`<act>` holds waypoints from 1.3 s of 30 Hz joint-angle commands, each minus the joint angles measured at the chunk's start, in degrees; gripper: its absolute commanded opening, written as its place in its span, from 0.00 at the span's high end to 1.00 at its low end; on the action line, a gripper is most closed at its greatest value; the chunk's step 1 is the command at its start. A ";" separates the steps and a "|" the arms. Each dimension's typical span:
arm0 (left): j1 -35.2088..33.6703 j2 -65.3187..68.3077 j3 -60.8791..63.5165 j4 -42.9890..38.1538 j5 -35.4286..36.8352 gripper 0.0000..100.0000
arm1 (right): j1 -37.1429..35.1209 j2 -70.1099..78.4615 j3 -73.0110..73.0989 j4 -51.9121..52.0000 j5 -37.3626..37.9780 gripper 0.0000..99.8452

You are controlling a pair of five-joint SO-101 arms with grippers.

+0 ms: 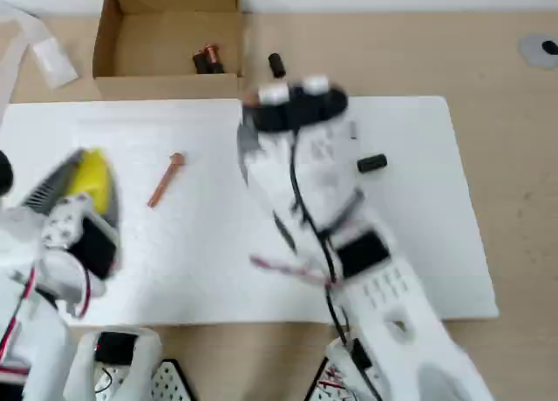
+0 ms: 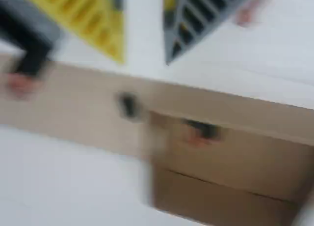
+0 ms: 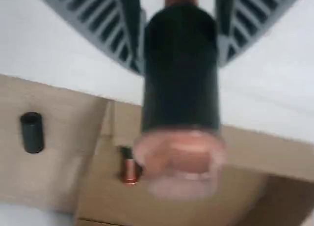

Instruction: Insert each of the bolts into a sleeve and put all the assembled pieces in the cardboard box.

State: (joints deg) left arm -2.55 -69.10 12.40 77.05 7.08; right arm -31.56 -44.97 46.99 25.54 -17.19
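My right gripper (image 3: 179, 59) is shut on an assembled piece (image 3: 179, 88), a black sleeve with a copper bolt through it. It hangs over the white board's far edge, next to the cardboard box (image 3: 162, 196). In the high view this gripper (image 1: 249, 142) is just right of the box (image 1: 109, 48), which holds two assembled pieces (image 1: 207, 59). My left gripper (image 1: 77, 179), with one yellow and one grey finger, stands open (image 2: 144, 51) and holds nothing at the board's left side. A loose copper bolt (image 1: 166, 179) lies to its right. One loose black sleeve (image 1: 276, 65) stands beside the box, another (image 1: 371, 163) lies on the board.
The white foam board (image 1: 436, 244) covers most of the wooden table (image 1: 506, 131). My right arm (image 1: 349, 244) crosses the board's middle. A small grey disc (image 1: 539, 49) lies at the far right. White paper (image 1: 44, 52) lies left of the box.
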 commanded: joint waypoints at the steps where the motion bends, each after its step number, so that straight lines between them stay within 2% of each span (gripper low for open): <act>1: -8.97 0.31 4.22 -3.16 -4.84 1.00 | 2.59 19.21 -21.23 -0.79 -1.05 0.99; 5: -15.12 0.31 9.05 -3.25 -7.47 1.00 | 3.56 39.25 -41.19 -0.79 -0.97 0.99; 10: -18.81 0.31 13.27 -3.25 -9.14 1.00 | 4.62 64.04 -66.86 -0.35 -0.97 0.99; 18: -20.84 0.31 14.77 -3.25 -9.58 1.00 | 7.52 98.59 -106.77 -0.09 -0.53 0.99; 22: -20.75 0.31 14.77 -3.25 -9.49 1.00 | 8.75 111.87 -122.07 1.85 -0.44 0.99; 29: -20.48 0.31 18.73 -6.59 -9.49 1.00 | 8.84 124.97 -134.37 6.68 1.76 0.99; 37: -20.40 0.31 20.40 -8.18 -9.49 1.00 | 8.66 126.37 -134.02 6.68 4.92 0.98; 39: -20.40 0.31 20.40 -8.18 -9.49 1.00 | 8.66 126.46 -133.32 6.86 5.54 0.94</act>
State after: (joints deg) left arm -22.77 -68.48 32.70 70.11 -2.15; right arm -23.38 82.33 -83.38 32.13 -12.88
